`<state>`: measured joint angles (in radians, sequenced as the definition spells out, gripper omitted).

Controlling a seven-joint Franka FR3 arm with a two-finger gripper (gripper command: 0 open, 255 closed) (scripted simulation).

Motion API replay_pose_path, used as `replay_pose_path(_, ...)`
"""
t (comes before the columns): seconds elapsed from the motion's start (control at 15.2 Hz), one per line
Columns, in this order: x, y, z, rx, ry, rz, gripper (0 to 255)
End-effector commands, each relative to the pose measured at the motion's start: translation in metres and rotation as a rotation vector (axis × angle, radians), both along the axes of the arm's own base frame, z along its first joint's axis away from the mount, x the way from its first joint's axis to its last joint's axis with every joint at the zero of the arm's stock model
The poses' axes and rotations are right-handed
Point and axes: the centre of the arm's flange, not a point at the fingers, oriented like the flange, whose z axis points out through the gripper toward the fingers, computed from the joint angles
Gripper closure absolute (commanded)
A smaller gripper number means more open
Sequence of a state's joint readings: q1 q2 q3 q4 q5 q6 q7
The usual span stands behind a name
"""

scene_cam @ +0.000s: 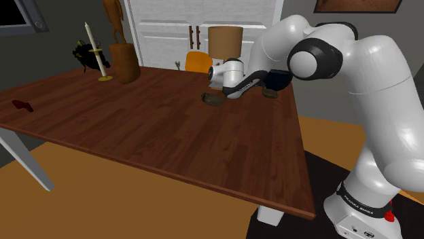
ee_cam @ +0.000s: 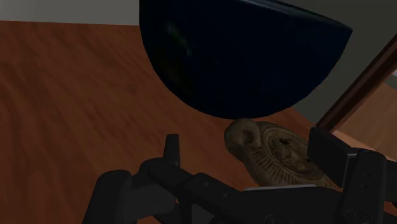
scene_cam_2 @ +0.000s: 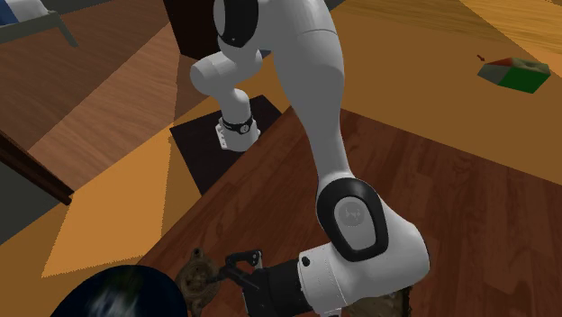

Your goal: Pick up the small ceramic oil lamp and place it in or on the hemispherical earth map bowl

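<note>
brown oil lamp point(ee_cam: 280, 159) on the table point(scene_cam: 136, 129), between wide-spread fingers point(ee_cam: 172, 149) of the hand point(ee_cam: 249, 140), not clasped, dark blue bowl point(ee_cam: 242, 57) just beyond

- We see a lived-in home, most likely a dining room: a long dark wooden table point(scene_cam: 136, 129) takes up the middle.
- White panelled double doors point(scene_cam: 166, 30) with dark handles stand behind it, and an orange chair point(scene_cam: 198, 61) sits at the far edge.
- On the table we find household ornaments: a white candle point(scene_cam: 94, 49) in a yellow holder and a brown vase point(scene_cam: 125, 62).
- A framed picture point(scene_cam: 356, 5) hangs on the grey wall.
- The floor point(scene_cam_2: 117, 99) is orange and brown boards, with a green and red box point(scene_cam_2: 515, 74) lying on it.
</note>
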<state>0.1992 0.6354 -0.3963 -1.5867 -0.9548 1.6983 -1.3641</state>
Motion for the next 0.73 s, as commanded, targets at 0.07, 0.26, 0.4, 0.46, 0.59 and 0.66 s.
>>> replay_pose_path(0.07, -0.003, -0.011, -0.015, -0.043, 0.075, -0.029, 0)
replay_pose_path(0.26, -0.009, -0.025, -0.019, -0.043, 0.075, -0.029, 0)
replay_pose_path(0.4, -0.013, -0.033, -0.022, -0.043, 0.075, -0.029, 0)
replay_pose_path(0.46, -0.013, -0.033, -0.022, -0.043, 0.075, -0.029, 0)
replay_pose_path(0.59, -0.013, -0.033, -0.022, -0.043, 0.075, -0.029, 0)
replay_pose_path(0.66, -0.013, -0.033, -0.022, -0.043, 0.075, -0.029, 0)
